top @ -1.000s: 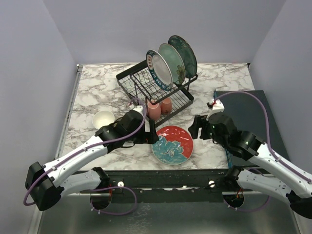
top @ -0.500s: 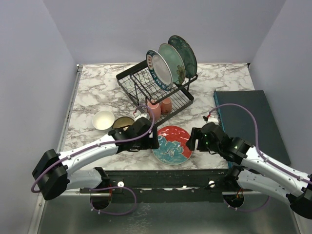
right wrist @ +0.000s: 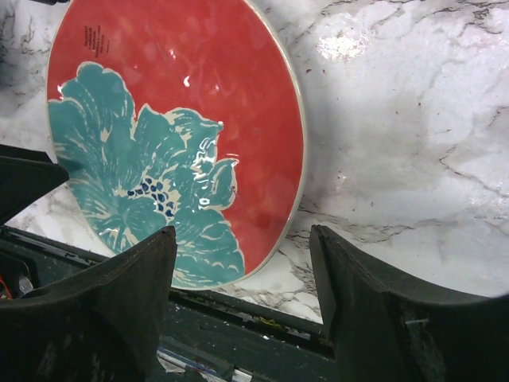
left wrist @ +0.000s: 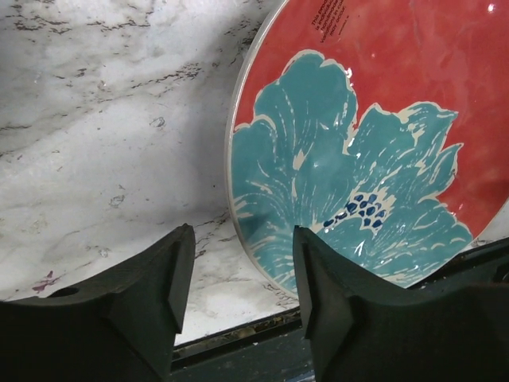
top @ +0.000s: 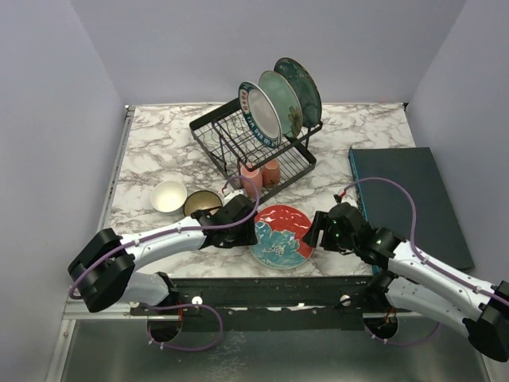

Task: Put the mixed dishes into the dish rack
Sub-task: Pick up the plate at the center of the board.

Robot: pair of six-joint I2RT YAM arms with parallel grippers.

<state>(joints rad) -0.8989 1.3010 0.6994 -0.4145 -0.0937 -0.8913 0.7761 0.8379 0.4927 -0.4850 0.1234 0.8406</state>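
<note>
The surface [top: 151, 151] is white marble with grey veins, glossy enough to catch the light in the right wrist view [right wrist: 398, 119]. Along its right side a dark teal slab [top: 406, 199] lies flat, long edge running front to back. Pale lavender walls [top: 199, 48] close the space in on three sides. A metal rail [top: 115, 183] follows the left edge, and a black bar [top: 262, 290] runs across the near edge. Close up, a small reddish mark [left wrist: 44, 282] sits on the marble.
</note>
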